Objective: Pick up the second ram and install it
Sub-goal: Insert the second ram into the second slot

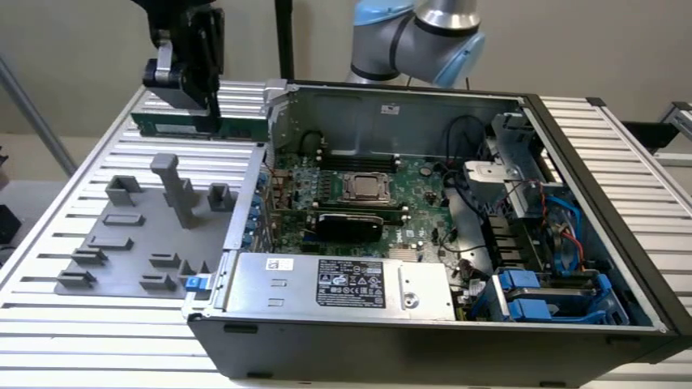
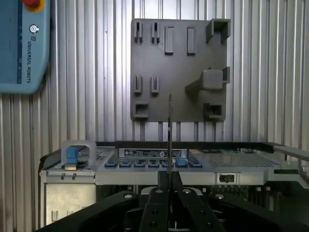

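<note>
The end effector [image 1: 203,109] was closed on the second ram [image 1: 240,127], its two dark fingers pinching the strip near the middle of its length. In the exterior view the green strip hung level in the air above the slatted metal surface [image 1: 65,340], just beside the far corner of the open computer case [image 1: 433,344] on the exterior view's left, and beyond the grey fixture plate [image 1: 119,243]. The ram touched neither the case nor the plate. The motherboard [image 1: 416,182] lay exposed inside the case, well apart from the held strip. The pale blue and silver arm [image 1: 416,32] rose behind the case's rear wall. In the wrist view the ram [image 2: 169,130] appeared edge-on as a thin dark line rising from between the fingers of the end effector [image 2: 169,178], crossing the edge of the case and lined up with the fixture plate [image 2: 178,82]. A blue teach pendant [image 2: 21,48] rested on the surface to one side of that plate.
</note>
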